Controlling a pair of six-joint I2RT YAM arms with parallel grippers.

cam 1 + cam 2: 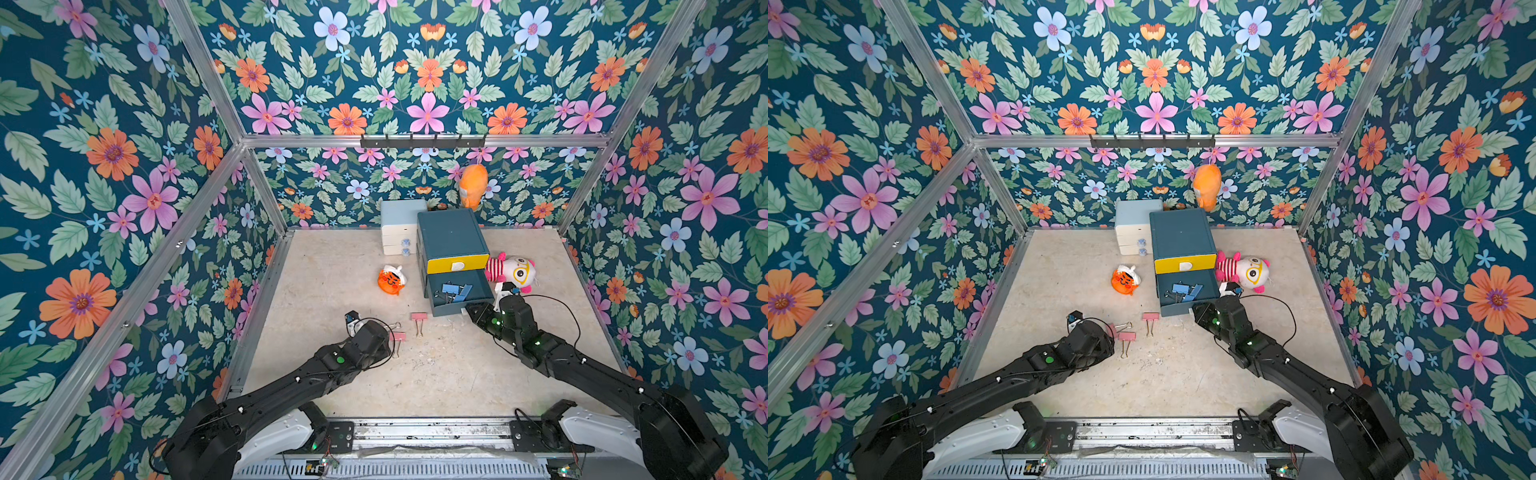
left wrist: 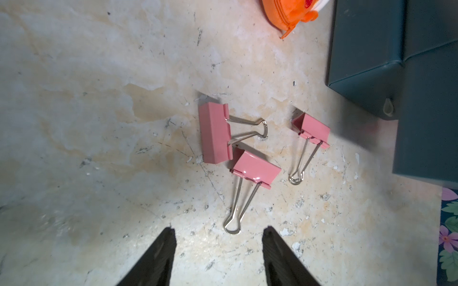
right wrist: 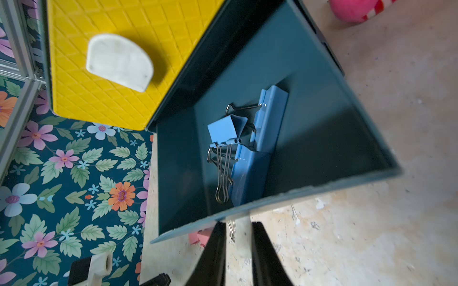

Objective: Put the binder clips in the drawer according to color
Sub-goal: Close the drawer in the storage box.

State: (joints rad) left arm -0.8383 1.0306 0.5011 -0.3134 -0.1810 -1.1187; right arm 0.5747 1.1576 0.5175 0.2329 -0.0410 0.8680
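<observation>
The drawer stands by the bench's back edge, teal tray out, blue binder clips inside. The right gripper, nearly closed, sits at the tray's front; grip unclear. The left gripper gapes empty above three pink clips mid-bench: the right one pushing the tray shut seems next.

pink clips ahead of left claw: glossy metal, shiny wire | table beneath: matt, scratched | yellow drawer front beyond right claw: embossed plastic
</observation>
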